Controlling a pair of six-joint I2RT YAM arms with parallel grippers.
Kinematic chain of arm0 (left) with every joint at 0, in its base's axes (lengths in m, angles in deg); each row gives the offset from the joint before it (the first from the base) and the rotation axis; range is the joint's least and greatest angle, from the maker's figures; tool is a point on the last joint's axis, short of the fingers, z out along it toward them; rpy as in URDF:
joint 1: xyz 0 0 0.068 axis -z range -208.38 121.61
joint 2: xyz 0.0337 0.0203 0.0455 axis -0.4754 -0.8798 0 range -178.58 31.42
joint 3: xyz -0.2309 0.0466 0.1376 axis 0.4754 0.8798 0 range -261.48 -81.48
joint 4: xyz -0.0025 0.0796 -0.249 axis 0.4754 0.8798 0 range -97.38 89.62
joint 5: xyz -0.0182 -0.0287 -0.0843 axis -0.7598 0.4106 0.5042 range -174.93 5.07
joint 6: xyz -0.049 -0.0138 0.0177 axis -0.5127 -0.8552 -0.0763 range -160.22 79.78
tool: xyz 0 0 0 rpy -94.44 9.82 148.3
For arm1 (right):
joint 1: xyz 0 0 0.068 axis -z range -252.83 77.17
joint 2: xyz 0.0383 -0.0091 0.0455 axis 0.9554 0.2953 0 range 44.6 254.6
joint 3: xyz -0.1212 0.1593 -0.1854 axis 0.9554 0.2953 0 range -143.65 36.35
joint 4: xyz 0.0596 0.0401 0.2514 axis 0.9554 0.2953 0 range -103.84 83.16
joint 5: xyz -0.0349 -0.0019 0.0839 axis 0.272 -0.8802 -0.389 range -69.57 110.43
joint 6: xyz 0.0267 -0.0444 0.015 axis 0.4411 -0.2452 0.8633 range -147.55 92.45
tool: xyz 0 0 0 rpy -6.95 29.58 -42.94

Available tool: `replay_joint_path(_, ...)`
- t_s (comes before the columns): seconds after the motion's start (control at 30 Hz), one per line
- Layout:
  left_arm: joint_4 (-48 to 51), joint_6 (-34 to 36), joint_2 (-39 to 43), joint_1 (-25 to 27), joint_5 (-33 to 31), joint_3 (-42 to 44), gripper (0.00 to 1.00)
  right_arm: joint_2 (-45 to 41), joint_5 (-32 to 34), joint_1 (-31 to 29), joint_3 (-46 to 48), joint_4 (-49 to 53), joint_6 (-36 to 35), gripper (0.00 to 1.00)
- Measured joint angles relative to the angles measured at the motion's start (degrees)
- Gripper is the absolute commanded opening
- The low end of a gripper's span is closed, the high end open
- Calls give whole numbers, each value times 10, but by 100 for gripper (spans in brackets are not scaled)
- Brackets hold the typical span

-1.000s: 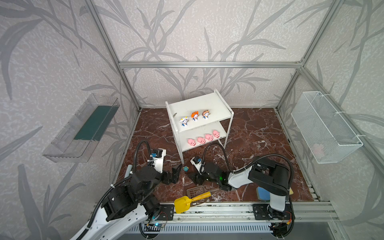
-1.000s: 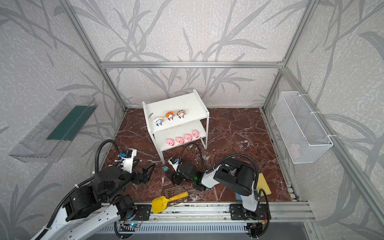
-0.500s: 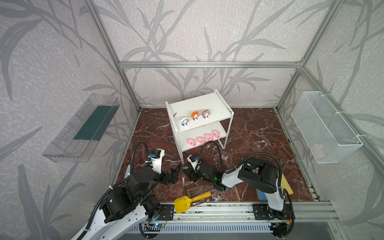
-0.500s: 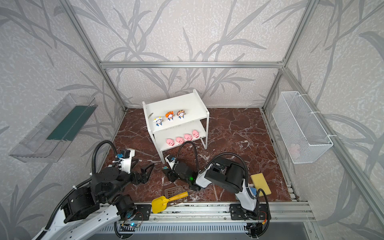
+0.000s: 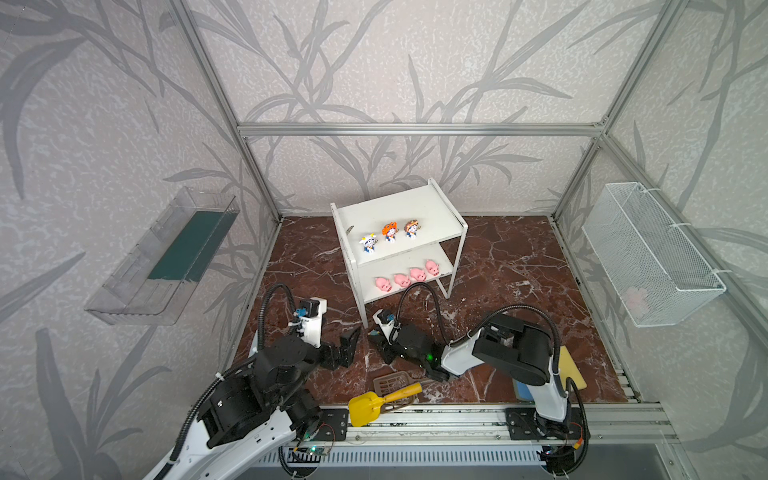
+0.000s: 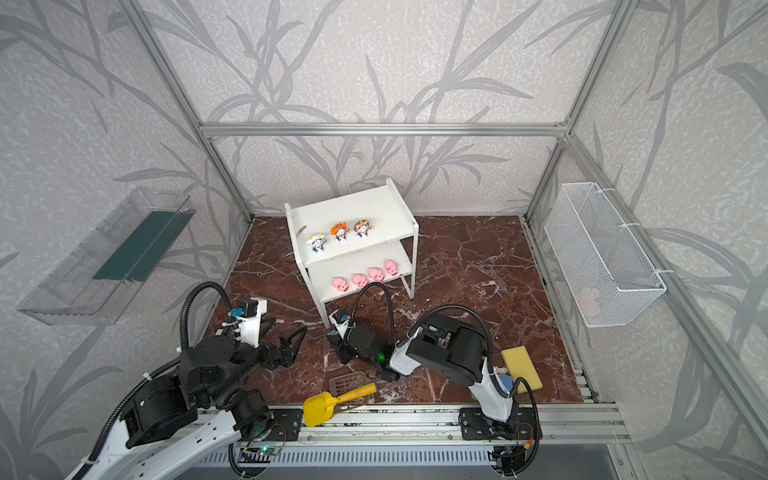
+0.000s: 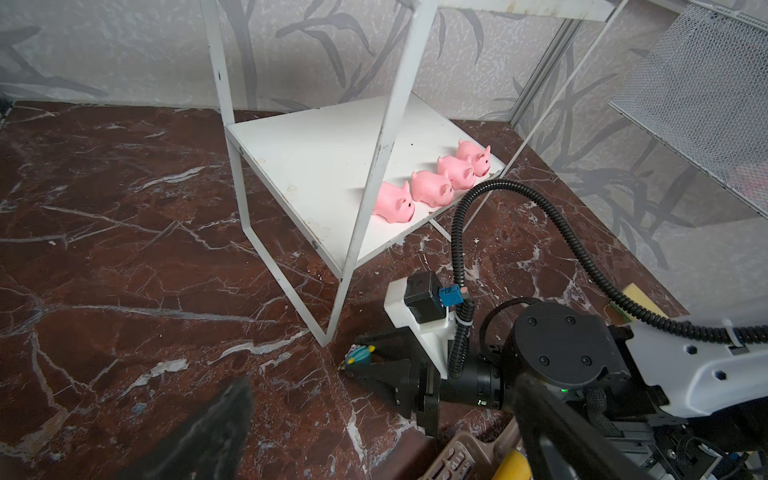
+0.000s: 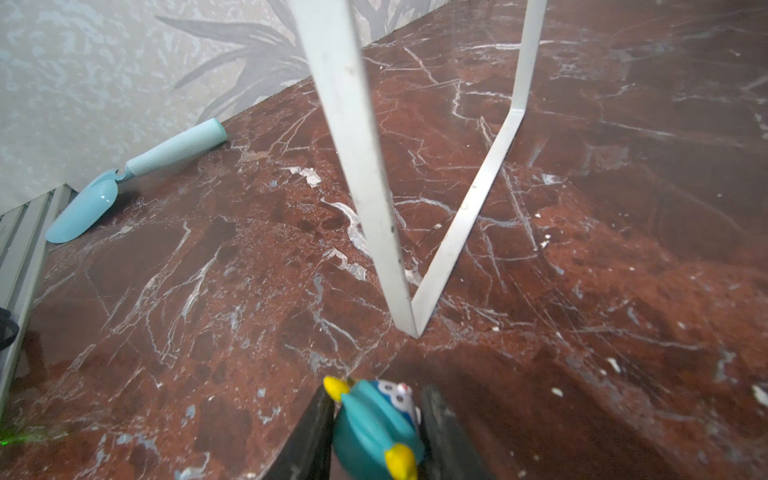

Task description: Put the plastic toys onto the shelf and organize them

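Right, down low by the front leg of the shelf [image 5: 399,208], the right gripper [image 8: 376,419] has its jaws pinched narrow on the teal-capped figurine [image 7: 360,355], one finger against each side of its head. It's either on the marble surface [image 5: 498,270] or just above it, I can't tell which. Facing it, the left gripper [image 5: 348,343] hovers with jaws spread wide, gripping nothing, near the toy but apart from it. Up on the shelf, three figurines [image 5: 390,232] line the top board and four pink pigs [image 5: 409,276] sit in a row on the lower one.
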Motion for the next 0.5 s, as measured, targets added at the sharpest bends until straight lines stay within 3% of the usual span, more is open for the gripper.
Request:
replay_joint_path(0.23, 0, 0, 0, 0, -1, 0, 99, -104, 26, 7, 96, 22, -13, 32)
replay_joint_path(0.5, -1, 0, -6, 0, 0, 0, 99, -348, 115, 55, 206, 188, 42, 30)
